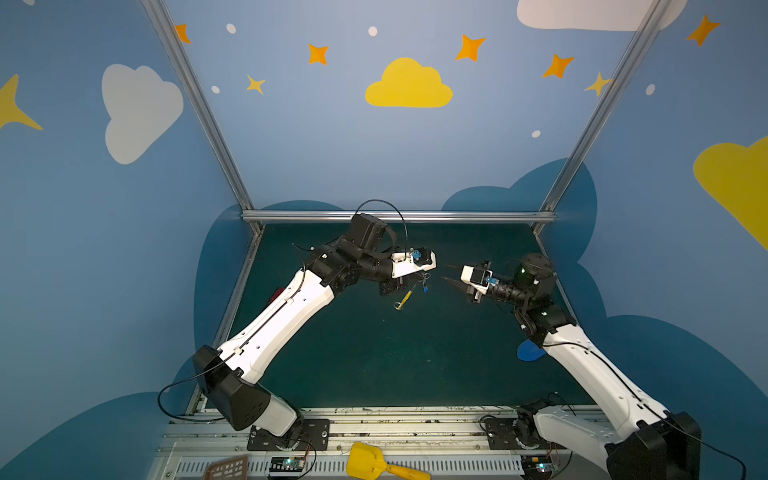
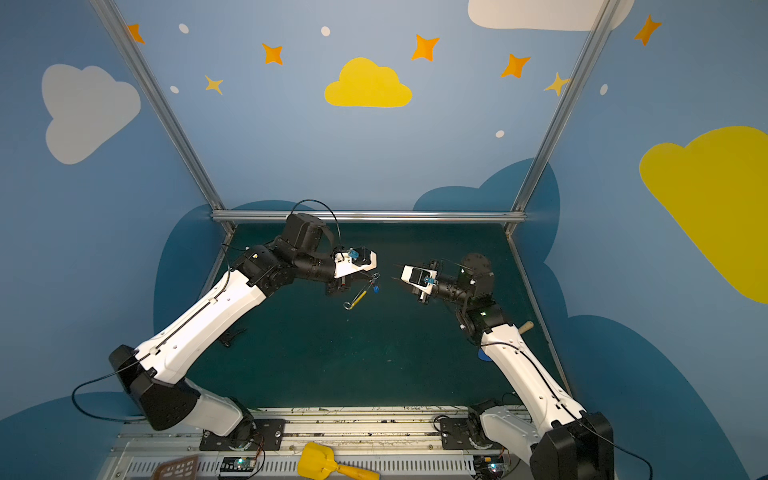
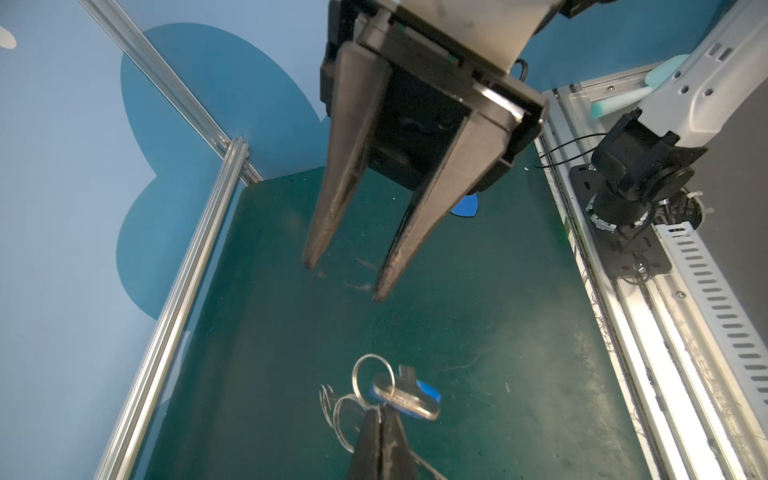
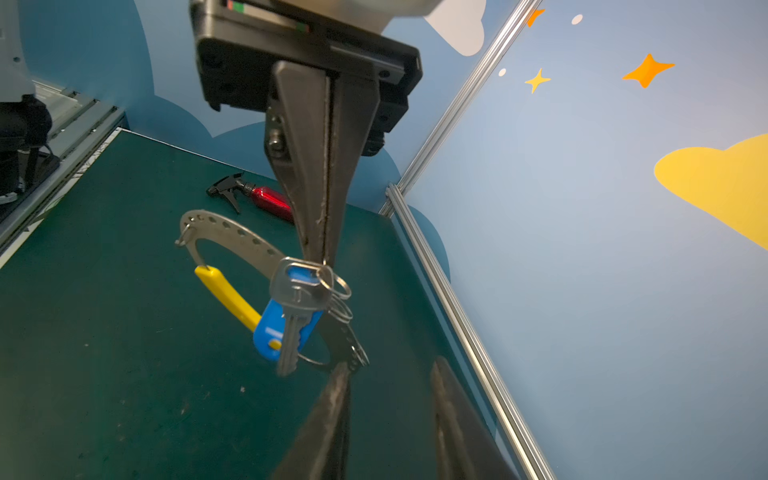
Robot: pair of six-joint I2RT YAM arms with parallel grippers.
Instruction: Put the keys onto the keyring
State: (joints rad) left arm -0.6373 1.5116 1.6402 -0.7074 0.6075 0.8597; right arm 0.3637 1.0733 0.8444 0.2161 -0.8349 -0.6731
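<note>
Right wrist: keys (image 4: 297,303) at left claw (image 4: 320,258)

One keyring (image 4: 239,235), one silver key (image 4: 299,286) and one blue tag (image 4: 268,332) are counted. One red spray bottle (image 4: 270,199) is seen by the table's (image 1: 374,361) left edge; one yellow shovel (image 1: 365,459) and one brown perforated piece (image 1: 226,467) are seen past its front edge.

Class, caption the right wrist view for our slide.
Shut left gripper holds up a grey hoop with yellow arc; silver metal key with blue plastic tag dangles.
</note>
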